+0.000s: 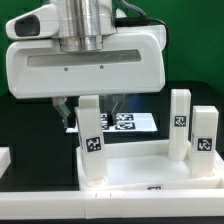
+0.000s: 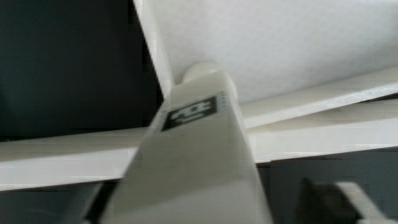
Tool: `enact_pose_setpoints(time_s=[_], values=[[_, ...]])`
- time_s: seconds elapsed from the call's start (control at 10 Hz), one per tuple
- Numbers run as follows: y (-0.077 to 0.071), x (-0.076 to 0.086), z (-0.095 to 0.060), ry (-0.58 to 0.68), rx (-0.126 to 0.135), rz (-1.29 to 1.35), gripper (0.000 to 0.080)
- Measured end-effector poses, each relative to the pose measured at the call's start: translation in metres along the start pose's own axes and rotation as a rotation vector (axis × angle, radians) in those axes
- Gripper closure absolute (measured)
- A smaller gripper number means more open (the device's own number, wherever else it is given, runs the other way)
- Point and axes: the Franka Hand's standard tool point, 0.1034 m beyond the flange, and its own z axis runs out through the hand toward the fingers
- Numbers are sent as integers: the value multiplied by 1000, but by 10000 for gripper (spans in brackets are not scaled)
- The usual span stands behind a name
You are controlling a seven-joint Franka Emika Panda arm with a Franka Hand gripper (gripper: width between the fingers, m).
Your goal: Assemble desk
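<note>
My gripper (image 1: 90,103) hangs directly over the near corner of the desk top (image 1: 135,168), on the exterior view's left. Its fingers are visible below the housing, one on each side of the leg, but I cannot tell how wide they stand. A leg (image 1: 91,135) stands upright beneath me, its long axis vertical and in line with my approach, its upper end running up between my fingers; I merely straddle it and do not grip it yet. In the wrist view the same leg (image 2: 192,150) fills the centre, tag facing the camera, with the desk top's rim (image 2: 302,105) crossing behind it. From the exterior view, the leg's foot sits at the corner of the desk top at about 6 o'clock from my gripper. Two further legs (image 1: 180,122) (image 1: 204,140) stand upright at about 3 to 4 o'clock, well apart from me. The marker board (image 1: 125,122) lies behind, at about 3 o'clock. My judgement: the coming move turns on keeping this leg vertical over its corner socket.
</note>
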Motion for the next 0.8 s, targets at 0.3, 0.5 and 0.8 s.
enact_pose_setpoints(time_s=[0.3,0.5,0.8], values=[[-4,0,-2,3,-10,343,515],[-4,-2,0,-1,-2,725,515],[1,-2,2,-18,42,1035,515]])
